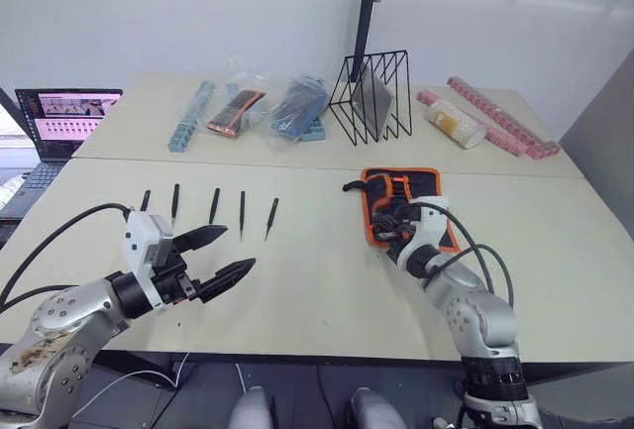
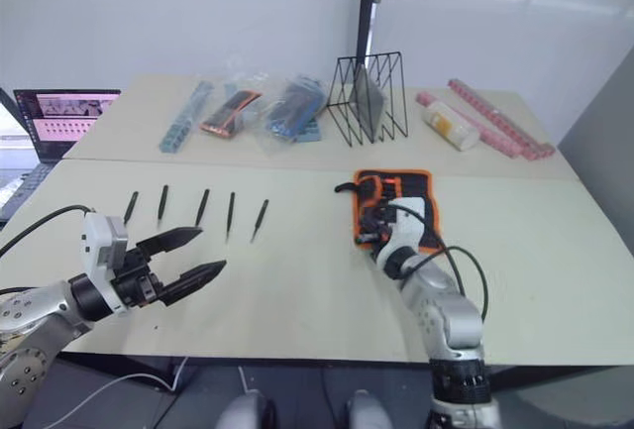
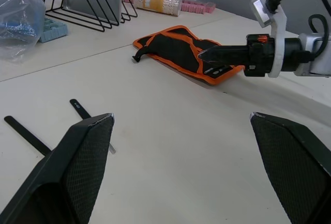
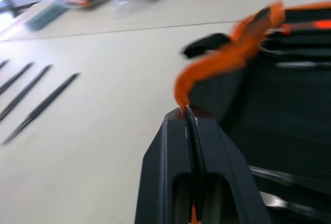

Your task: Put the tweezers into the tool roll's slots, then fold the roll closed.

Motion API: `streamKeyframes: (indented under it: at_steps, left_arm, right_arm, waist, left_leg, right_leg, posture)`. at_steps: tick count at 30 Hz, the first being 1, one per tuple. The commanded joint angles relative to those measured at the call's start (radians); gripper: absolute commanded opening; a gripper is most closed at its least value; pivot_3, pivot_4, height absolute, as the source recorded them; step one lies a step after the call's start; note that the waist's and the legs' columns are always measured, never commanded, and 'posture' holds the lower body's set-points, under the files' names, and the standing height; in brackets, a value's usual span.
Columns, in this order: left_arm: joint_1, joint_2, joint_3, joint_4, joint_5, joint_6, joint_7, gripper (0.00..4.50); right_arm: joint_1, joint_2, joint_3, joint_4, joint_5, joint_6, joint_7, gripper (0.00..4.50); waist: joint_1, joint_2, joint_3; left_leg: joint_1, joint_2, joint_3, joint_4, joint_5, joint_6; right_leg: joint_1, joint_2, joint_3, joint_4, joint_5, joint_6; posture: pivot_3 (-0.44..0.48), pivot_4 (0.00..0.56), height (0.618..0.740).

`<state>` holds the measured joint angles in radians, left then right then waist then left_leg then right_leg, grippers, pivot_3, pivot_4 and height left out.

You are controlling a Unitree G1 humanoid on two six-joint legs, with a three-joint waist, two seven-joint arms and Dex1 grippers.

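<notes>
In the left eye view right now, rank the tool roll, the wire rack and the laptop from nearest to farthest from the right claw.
1. The tool roll: the right claw is shut on its orange edge.
2. The wire rack: upright on the far table, beyond the roll.
3. The laptop: at the table's far left edge, across from the claw.

— Any lettering to be read on the table's goods?
— None. The laptop (image 1: pixel 67 117) at the left edge of the frame shows a pink-toned screen, its content too small to read. The pale bottle (image 1: pixel 455 123) at upper right carries a yellowish label, but no word on it can be made out.
— And the packets in clear plastic (image 1: pixel 236 111) at upper centre?
— No print legible there either. The tool roll (image 1: pixel 399 203) bears no readable brand.
</notes>
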<state>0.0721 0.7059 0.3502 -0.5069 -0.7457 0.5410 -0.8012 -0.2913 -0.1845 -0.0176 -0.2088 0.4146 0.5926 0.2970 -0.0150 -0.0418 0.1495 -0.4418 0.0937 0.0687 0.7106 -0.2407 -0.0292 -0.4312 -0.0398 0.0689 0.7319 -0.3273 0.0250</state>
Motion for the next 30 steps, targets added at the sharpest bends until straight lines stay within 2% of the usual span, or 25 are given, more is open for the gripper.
streamKeyframes:
  at_steps: [1, 4, 6, 11, 17, 21, 24, 30]
  left_arm:
    - [-0.038, 0.036, -0.019, 0.044, 0.027, -0.023, -0.048, 4.50]
    - [-0.126, 0.074, -0.081, 0.153, 0.088, -0.025, -0.077, 4.50]
    - [-0.197, 0.095, -0.143, 0.223, 0.142, -0.074, -0.140, 4.50]
    - [-0.358, 0.113, -0.325, 0.410, 0.344, -0.356, -0.332, 4.50]
    - [-0.603, 0.043, -0.503, 0.687, 0.517, -0.710, -0.528, 4.50]
    - [-0.760, -0.050, -0.578, 0.844, 0.564, -0.847, -0.614, 4.50]
    - [-0.838, -0.113, -0.613, 0.932, 0.591, -0.921, -0.653, 4.50]
    - [-0.903, -0.185, -0.675, 1.085, 0.668, -1.079, -0.686, 4.50]
  right_arm:
    - [0.033, -0.124, 0.119, -0.105, -0.069, -0.119, 0.179, 0.03]
    - [0.075, -0.267, 0.220, -0.136, -0.158, -0.269, 0.339, 0.03]
    - [0.109, -0.372, 0.264, -0.132, -0.222, -0.420, 0.452, 0.03]
    - [0.157, -0.528, 0.299, -0.098, -0.288, -0.682, 0.639, 0.03]
    - [0.180, -0.600, 0.305, -0.060, -0.324, -0.824, 0.737, 0.03]
    - [0.182, -0.615, 0.295, -0.041, -0.342, -0.856, 0.749, 0.03]
    - [0.180, -0.613, 0.287, -0.044, -0.346, -0.850, 0.744, 0.03]
    - [0.185, -0.609, 0.278, -0.062, -0.358, -0.827, 0.725, 0.03]
  waist:
    - [0.002, 0.000, 0.000]
    - [0.010, 0.001, 0.001]
    - [0.013, 0.002, 0.002]
    - [0.018, 0.003, 0.002]
    - [0.027, 0.003, 0.002]
    - [0.034, 0.002, 0.002]
    - [0.032, 0.002, 0.002]
    - [0.024, 0.003, 0.002]
  left_leg:
    - [0.000, 0.000, 0.000, 0.000, 0.000, 0.000]
    - [0.000, -0.001, -0.002, 0.000, 0.000, 0.000]
    - [0.000, -0.001, -0.003, 0.000, 0.000, 0.000]
    - [0.000, -0.002, -0.004, -0.001, 0.000, 0.000]
    - [0.000, -0.002, -0.004, -0.001, 0.000, 0.000]
    - [-0.001, -0.003, -0.004, 0.001, 0.000, 0.001]
    - [-0.001, -0.003, -0.006, 0.001, 0.000, 0.001]
    - [-0.001, -0.004, -0.007, 0.001, 0.000, 0.001]
  right_leg:
    - [0.000, 0.000, 0.000, -0.001, 0.000, 0.000]
    - [0.002, 0.000, -0.001, -0.003, 0.000, 0.000]
    - [0.005, 0.001, -0.001, -0.008, 0.000, 0.001]
    - [0.008, 0.001, -0.001, -0.016, -0.001, 0.002]
    - [0.008, 0.001, -0.001, -0.015, -0.001, 0.002]
    - [0.010, 0.001, -0.001, -0.016, -0.001, 0.002]
    - [0.010, 0.001, -0.001, -0.015, -0.001, 0.002]
    - [0.010, 0.001, -0.001, -0.014, -0.001, 0.002]
  posture:
    - [0.000, 0.150, 0.684]
    - [0.000, 0.150, 0.684]
    - [0.000, 0.150, 0.684]
    - [0.000, 0.150, 0.684]
    - [0.000, 0.150, 0.684]
    - [0.000, 0.150, 0.684]
    - [0.000, 0.150, 0.684]
    - [0.000, 0.150, 0.684]
